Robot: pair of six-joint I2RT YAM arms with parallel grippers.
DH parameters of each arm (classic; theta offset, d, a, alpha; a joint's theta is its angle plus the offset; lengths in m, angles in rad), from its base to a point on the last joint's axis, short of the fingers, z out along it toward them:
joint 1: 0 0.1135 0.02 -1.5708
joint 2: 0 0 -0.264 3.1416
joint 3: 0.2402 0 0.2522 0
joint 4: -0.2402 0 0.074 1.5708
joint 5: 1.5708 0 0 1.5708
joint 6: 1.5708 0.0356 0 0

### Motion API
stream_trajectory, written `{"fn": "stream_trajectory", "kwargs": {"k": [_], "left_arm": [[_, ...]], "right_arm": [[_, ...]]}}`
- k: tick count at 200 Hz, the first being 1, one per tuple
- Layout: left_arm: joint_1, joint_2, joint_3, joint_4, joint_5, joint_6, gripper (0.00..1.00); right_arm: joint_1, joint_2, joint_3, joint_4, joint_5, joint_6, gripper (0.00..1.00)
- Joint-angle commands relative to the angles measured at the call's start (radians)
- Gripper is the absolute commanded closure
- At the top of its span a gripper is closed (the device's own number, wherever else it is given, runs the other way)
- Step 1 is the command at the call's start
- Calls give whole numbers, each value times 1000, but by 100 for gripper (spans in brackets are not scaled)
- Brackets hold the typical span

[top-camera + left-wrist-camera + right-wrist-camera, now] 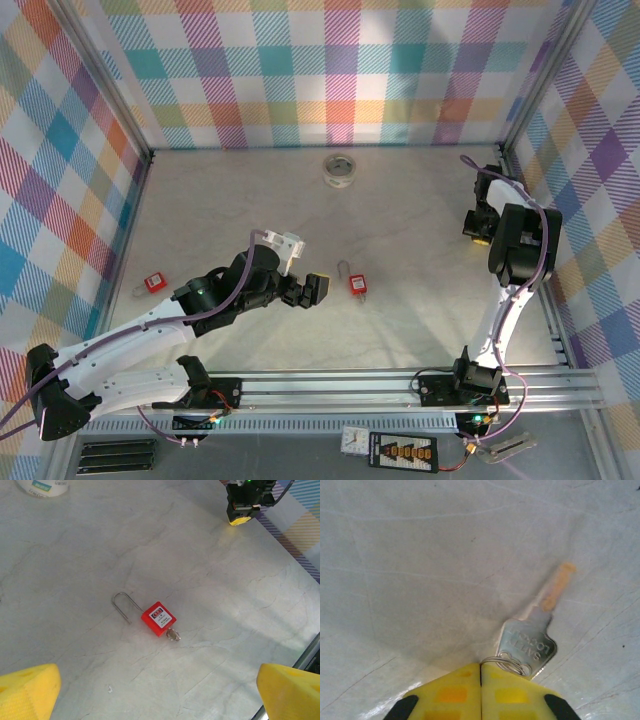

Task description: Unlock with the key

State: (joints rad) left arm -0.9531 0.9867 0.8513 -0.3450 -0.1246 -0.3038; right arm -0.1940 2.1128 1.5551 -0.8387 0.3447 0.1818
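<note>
Your left pincer (160, 680) and right pincer (480, 690) end in yellow pads (27, 692), the right's marked with orange squares, and behind them the left arm (140, 330) and right arm (505, 310) wear white shells, black joints and a trailing lilac cable (253, 236).

The key (527, 647) at the tip of my right end effector (480, 672) has two lines of letters pressed into its flat head. They are upside down and blurry, so I cannot read them for sure. The red padlock (158, 618) on the table (240, 605) has a white sticker with tiny print, too small to read. The white tub (42, 486) has a blue-green label, cut off at the edge. I cannot read that one either.
</note>
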Motion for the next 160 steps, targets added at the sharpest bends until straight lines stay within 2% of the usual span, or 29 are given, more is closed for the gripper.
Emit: {"fn": "stream_trajectory", "kwargs": {"k": [1, 22, 121, 140, 149, 160], "left_arm": [[8, 0, -11, -11, -13, -17, 0], [8, 0, -12, -11, -12, -15, 0], [9, 38, -5, 5, 0, -12, 0], [10, 40, -4, 4, 3, -12, 0], [10, 40, -2, 3, 5, -12, 0], [10, 38, -2, -1, 8, -13, 0]], "right_arm": [[3, 16, 9, -36, -32, 7, 96], [5, 1, -8, -35, -56, 11, 100], [106, -158, -78, -52, -230, 38, 100], [110, -189, -91, -66, -206, 74, 100], [102, -200, -91, -74, -184, 90, 89], [87, -212, -88, -82, -154, 102, 66]]}}
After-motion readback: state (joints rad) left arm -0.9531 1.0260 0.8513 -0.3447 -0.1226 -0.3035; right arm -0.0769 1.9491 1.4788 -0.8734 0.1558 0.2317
